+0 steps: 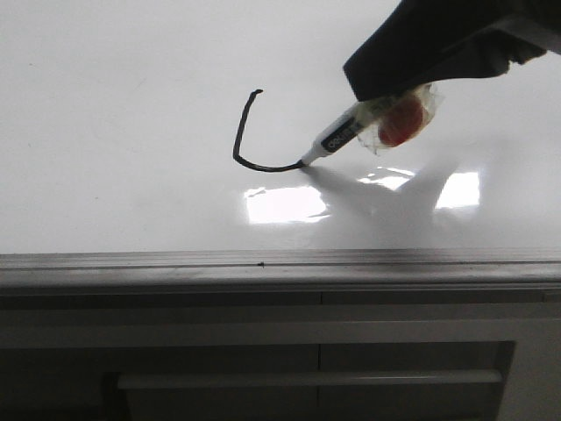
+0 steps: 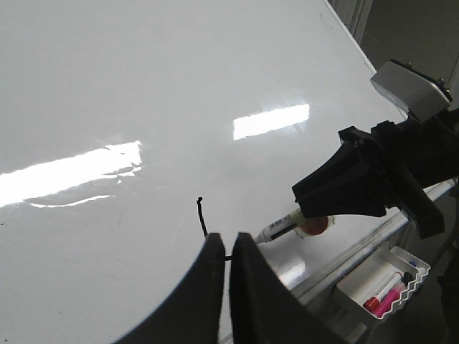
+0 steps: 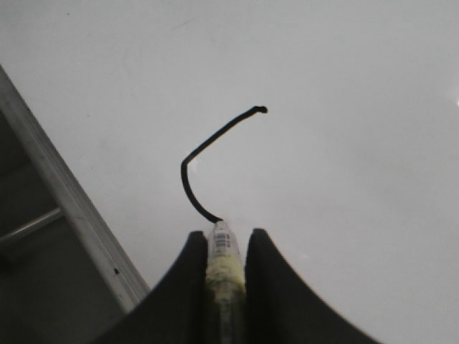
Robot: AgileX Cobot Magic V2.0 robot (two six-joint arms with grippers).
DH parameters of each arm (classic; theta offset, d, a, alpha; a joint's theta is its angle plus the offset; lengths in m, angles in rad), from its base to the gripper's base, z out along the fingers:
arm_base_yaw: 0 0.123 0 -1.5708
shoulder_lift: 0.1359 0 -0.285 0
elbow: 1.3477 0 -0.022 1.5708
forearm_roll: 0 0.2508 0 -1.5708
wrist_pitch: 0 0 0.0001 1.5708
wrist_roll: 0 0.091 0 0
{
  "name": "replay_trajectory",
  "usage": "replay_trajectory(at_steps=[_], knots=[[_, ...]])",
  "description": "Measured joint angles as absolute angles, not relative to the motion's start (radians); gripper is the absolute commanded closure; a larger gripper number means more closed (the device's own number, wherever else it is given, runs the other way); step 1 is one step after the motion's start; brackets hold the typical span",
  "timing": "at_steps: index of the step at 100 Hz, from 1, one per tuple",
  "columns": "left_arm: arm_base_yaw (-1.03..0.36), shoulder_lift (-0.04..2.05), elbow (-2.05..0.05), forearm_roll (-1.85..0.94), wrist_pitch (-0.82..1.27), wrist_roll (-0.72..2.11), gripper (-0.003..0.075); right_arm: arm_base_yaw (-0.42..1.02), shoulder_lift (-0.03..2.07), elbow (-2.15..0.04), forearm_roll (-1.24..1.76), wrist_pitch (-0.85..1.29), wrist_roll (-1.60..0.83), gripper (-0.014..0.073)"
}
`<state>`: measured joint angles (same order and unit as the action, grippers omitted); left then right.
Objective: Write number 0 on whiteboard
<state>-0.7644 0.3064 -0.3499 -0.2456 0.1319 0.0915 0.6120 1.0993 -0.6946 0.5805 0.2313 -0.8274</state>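
Note:
The whiteboard (image 1: 114,114) is glossy white with a grey metal frame along its near edge. On it is a partial number 0 (image 1: 242,140), a thin black curve running down and hooking right; it also shows in the right wrist view (image 3: 197,154) and the left wrist view (image 2: 201,215). My right gripper (image 3: 226,240) is shut on a white marker (image 1: 337,136) with tape and a red part at its back; the tip touches the end of the curve. My left gripper (image 2: 228,247) is shut and empty, held back away from the line.
Bright rectangular glare patches (image 1: 282,203) lie on the board. The grey frame (image 1: 280,263) borders a dark panelled surface (image 1: 307,360). A white tray with red and pink markers (image 2: 384,283) hangs off the board's edge.

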Motion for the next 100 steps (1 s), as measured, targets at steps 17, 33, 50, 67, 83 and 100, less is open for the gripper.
replay_trajectory(at_steps=[17,33,50,67,83,100], knots=[[-0.764,0.306,-0.350,-0.246,0.132,0.092,0.0740,0.552,1.089,-0.696,0.598,0.255,-0.819,0.0639],[-0.764,0.306,-0.350,-0.246,0.132,0.092,0.0740,0.533,1.085,-0.696,0.605,0.253,-0.815,0.0639],[-0.764,0.306,-0.350,-0.246,0.132,0.092,0.0740,0.533,1.085,-0.696,0.605,0.245,-0.813,0.0639],[-0.764,0.306,-0.350,-0.246,0.132,0.092,0.0740,0.520,1.085,-0.728,0.605,0.161,-0.815,0.0639],[-0.764,0.306,-0.350,-0.246,0.132,0.092,0.0740,0.512,1.106,-0.758,0.601,0.137,-0.817,0.0640],[-0.764,0.306,-0.350,-0.246,0.132,0.092,0.0740,0.510,1.133,-0.790,0.598,0.145,-0.820,0.0640]])
